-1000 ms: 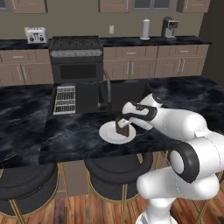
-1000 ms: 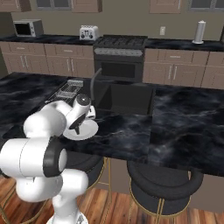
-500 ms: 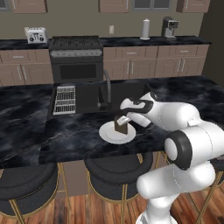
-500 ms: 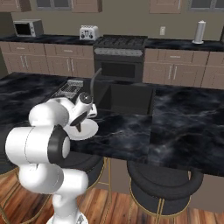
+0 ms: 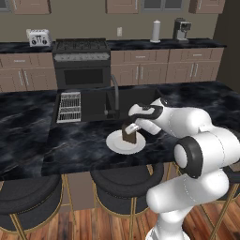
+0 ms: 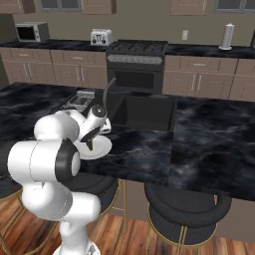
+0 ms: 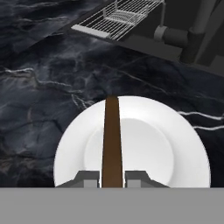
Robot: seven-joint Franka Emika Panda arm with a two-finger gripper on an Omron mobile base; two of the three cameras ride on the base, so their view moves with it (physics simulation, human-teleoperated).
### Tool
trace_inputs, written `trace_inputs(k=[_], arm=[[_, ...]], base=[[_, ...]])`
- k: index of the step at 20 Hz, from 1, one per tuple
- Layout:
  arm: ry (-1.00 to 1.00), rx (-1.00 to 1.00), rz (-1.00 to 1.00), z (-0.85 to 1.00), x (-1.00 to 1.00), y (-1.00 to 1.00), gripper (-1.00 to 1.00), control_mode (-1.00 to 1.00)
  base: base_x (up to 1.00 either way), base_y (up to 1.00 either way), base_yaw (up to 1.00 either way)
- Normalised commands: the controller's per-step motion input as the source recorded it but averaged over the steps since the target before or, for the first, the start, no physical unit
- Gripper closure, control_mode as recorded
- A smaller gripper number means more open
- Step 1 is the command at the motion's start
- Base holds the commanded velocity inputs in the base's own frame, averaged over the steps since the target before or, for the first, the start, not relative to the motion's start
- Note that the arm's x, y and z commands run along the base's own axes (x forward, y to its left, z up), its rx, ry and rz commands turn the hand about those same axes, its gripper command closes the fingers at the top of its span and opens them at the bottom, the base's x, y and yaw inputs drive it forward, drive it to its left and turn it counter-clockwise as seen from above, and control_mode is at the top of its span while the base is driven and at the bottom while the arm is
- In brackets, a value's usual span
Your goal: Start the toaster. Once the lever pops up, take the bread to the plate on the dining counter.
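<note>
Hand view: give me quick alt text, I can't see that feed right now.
The hand is shut on the bread, holding the brown slice edge-on over the middle of the white plate on the dining counter. A wire rack and the faucet stand beyond it.

One plate (image 5: 124,143), one bread slice (image 5: 129,132), one toaster (image 5: 38,37), three stools (image 5: 123,184).

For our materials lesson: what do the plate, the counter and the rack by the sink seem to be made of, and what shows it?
Plate: probably glazed ceramic; plain white, smooth, with a soft sheen.
Counter: looks like polished black marble or similar stone; white veins run through it.
Rack: apparently metal wire; thin pale bars form an open grid.
</note>
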Motion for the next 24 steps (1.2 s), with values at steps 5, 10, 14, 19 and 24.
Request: trace_inputs(k=[5,10,14,19,24], arm=[[0.02,0.00,0.03,-0.05,0.00,0.00,1.00,-1.00],[0.02,0.00,0.05,-0.17,0.00,0.01,1.00,-1.00],[0.02,0.00,0.05,-0.09,0.00,0.00,1.00,-1.00],[0.01,0.00,0.04,0.00,0.00,0.00,1.00,-1.00],[0.00,0.00,0.02,0.00,0.00,0.00,1.00,-1.00]], base=[[0.00,0.00,0.00],[0.00,0.00,0.00],[0.00,0.00,0.00],[0.00,0.00,0.00],[0.00,0.00,0.00]])
